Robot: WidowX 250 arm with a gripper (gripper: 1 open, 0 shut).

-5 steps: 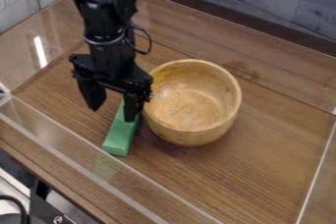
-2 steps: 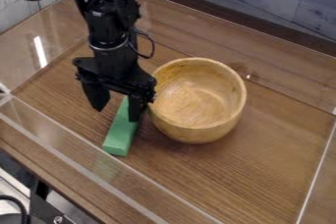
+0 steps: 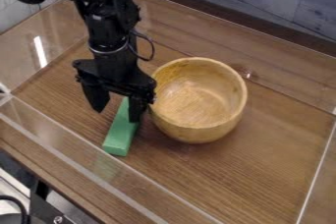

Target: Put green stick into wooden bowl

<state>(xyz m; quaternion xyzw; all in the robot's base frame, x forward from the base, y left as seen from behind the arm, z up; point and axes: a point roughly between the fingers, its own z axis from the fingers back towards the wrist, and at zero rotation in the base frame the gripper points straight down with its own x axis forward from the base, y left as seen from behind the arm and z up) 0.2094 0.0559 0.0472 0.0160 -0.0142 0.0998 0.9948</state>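
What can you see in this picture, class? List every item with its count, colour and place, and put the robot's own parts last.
Round light tan wooden bowl: one, tan with visible grain, upright on the table right of centre, nothing inside it.
Flat bright green rectangular stick: one, green, lying on the table just left of the bowl, its far end under the hand.
Dark brown wooden table: one, brown, carrying everything.
Clear plastic wall: transparent, running around the table's edges.
Black robot arm: one, black, coming down from the upper left.
Hand: one, black, pointing down, fingers open on either side of the stick's far end, close beside the bowl's left rim.
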